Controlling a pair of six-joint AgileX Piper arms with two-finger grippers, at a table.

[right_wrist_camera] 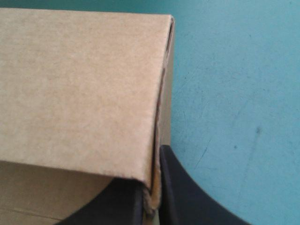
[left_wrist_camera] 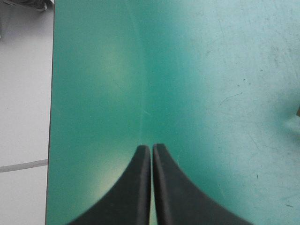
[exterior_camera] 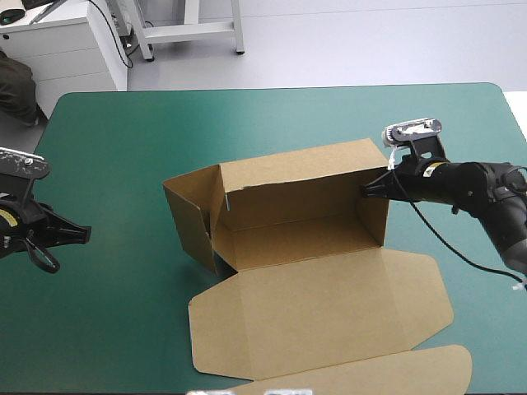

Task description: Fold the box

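The brown box (exterior_camera: 296, 206) stands at the table's middle with its back wall and both end walls raised, and its lid (exterior_camera: 325, 309) lies flat toward the near edge. My right gripper (exterior_camera: 368, 189) is at the box's right end wall and is shut on that wall's upper edge. In the right wrist view the board (right_wrist_camera: 79, 89) runs between the black fingers (right_wrist_camera: 183, 187). My left gripper (exterior_camera: 81, 234) sits shut over bare teal-green cover near the left edge, well apart from the box. Its fingers (left_wrist_camera: 136, 187) meet in a point with nothing between them.
The table's left edge (left_wrist_camera: 50, 117) runs close beside the left gripper, with pale floor beyond it. A white cabinet (exterior_camera: 66, 45) stands past the far left corner. Bare teal-green cover (exterior_camera: 288, 119) lies behind the box and to its right.
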